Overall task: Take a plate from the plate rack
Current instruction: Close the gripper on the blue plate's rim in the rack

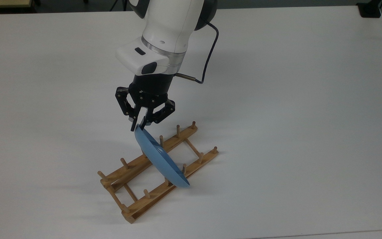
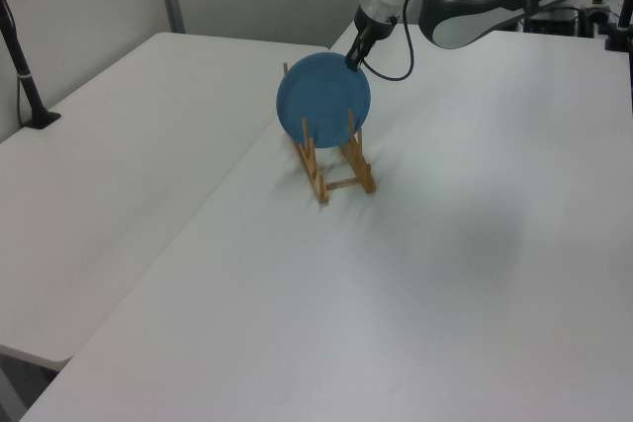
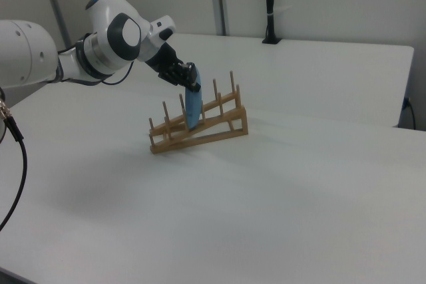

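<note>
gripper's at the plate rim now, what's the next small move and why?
Probably finish closing the fingers on the rim, then a short lift up along the plate's plane. The gripper is still closing around the top rim of the plate, which stands tilted between pegs of the plate rack; a sideways pull would likely catch the pegs.

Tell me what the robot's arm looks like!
The arm is smooth, rounded and white, with dark grey joints and a silver ring near its wrist. Its end effector is black, built from small linked bars with two thin fingers. A black cable loops alongside the wrist.
</note>
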